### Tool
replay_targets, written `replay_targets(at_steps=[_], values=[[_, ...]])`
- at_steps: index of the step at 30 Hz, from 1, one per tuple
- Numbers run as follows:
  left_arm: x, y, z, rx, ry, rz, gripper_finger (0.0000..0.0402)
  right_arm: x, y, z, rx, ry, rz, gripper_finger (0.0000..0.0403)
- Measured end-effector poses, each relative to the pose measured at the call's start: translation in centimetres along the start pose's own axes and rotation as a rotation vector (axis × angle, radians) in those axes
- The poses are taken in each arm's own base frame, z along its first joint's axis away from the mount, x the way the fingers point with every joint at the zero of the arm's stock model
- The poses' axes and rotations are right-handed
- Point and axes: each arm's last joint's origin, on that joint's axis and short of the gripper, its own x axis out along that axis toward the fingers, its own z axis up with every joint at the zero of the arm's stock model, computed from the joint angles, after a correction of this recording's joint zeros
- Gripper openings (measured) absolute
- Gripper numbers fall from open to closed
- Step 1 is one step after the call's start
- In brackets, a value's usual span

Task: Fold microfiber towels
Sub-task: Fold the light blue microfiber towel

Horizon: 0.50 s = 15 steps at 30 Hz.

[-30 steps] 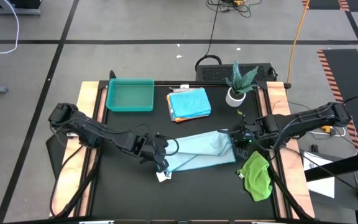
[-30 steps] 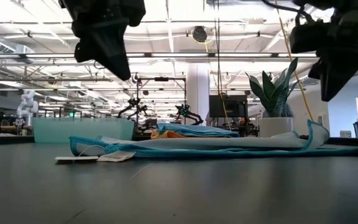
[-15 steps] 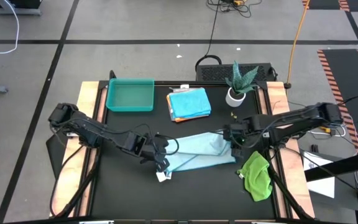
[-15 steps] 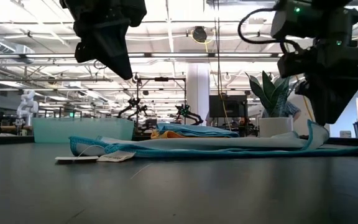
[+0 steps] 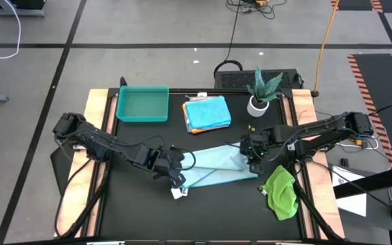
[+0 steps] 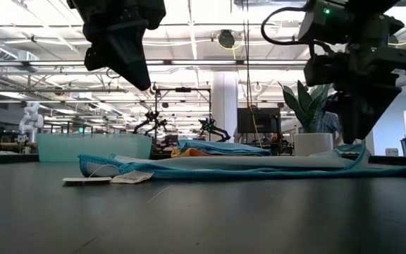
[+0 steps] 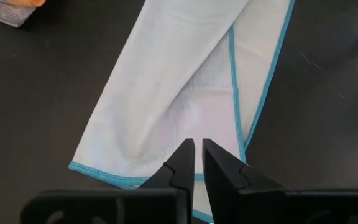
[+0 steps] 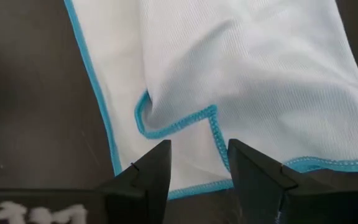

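Lying folded mid-table, pale blue towel (image 5: 216, 167) spans between both pincers | right gripper (image 5: 252, 154) over its near end — fingers apart, turned-up hem corner (image 8: 185, 121) just ahead | left gripper (image 5: 175, 171) above the opposite end — fingers nearly together, holding nothing | green towel (image 5: 281, 192) beside right gripper | stacked towels (image 5: 207, 113), teal tray (image 5: 142, 103) beyond

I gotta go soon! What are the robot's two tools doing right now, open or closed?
Left tool: closed, holding nothing, above the pale blue towel.
Right tool: open, over that towel's edge, holding nothing.
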Motion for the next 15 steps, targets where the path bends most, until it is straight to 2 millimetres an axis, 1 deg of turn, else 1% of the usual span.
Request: replay_targets(at_steps=[8,15], values=[[0.0,0.0,0.0,0.0,-0.001,-0.001,0.0033,-0.5,0.1,-0.1,-0.037,0.004,0.024,0.0153],[0.0,0.0,0.1,-0.003,-0.002,0.0,0.0033,-2.1,0.5,0.6,-0.064,-0.008,0.029,0.0153]])
